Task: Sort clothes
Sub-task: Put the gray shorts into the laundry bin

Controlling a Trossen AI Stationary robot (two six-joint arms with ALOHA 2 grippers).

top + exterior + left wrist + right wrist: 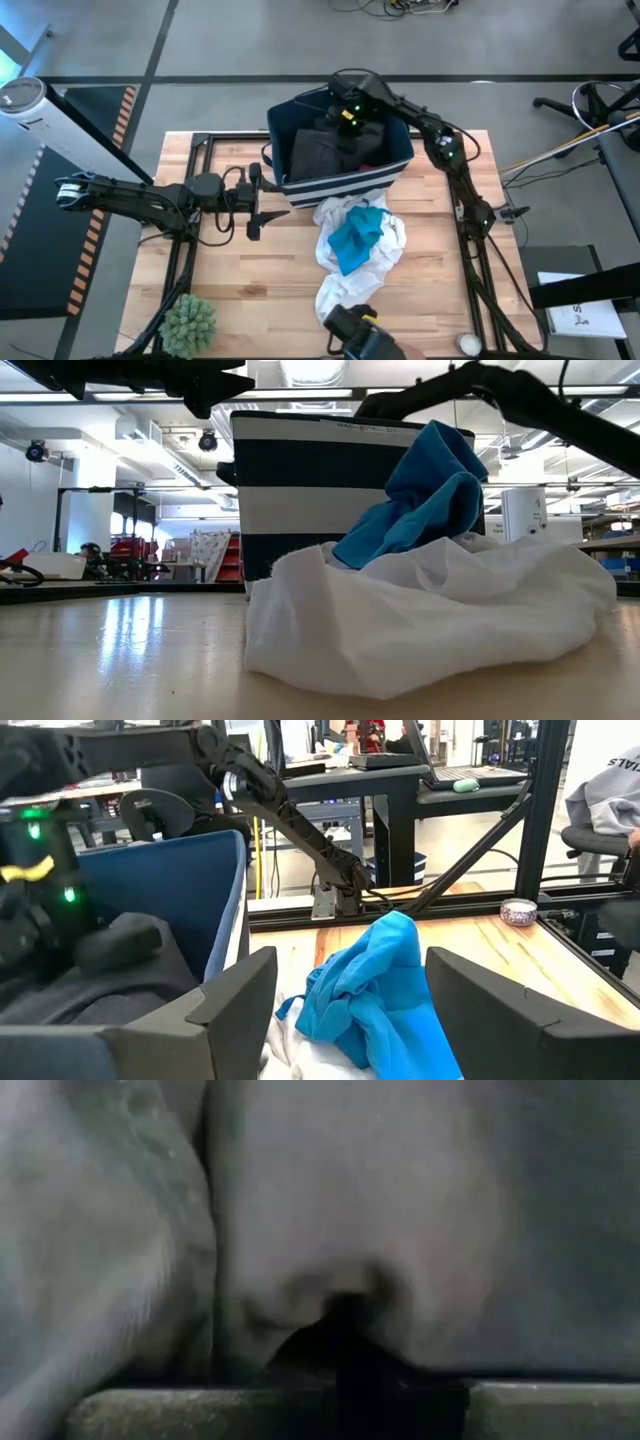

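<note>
A navy bin with white stripes (345, 186) stands at the table's far middle and holds a dark grey garment (312, 150). The bin also shows in the low view (300, 490). My right gripper (345, 120) is down inside the bin, open, right at that garment (350, 1200). A white garment (345, 268) lies crumpled on the table before the bin, with a teal garment (357, 236) resting on top of it; both show in the low view, white (430, 610) and teal (425, 500). My left gripper (266, 206) hovers open and empty left of the pile, facing the teal garment (380, 990). My right gripper (370, 1400) comes into the bin from above, slanting from the table's right. The dark grey garment fills its view, and a pucker of the fabric (340, 1295) sits just ahead of the gap between the fingers. I cannot tell whether the fingers touch it.
A small potted plant (188, 322) stands at the near left corner. A dark camera mount (355, 330) sits at the near edge, and a small round tin (467, 343) at the near right. Black frame rails (470, 250) run along the table's sides. A person's sleeve (610, 790) shows beyond the table.
</note>
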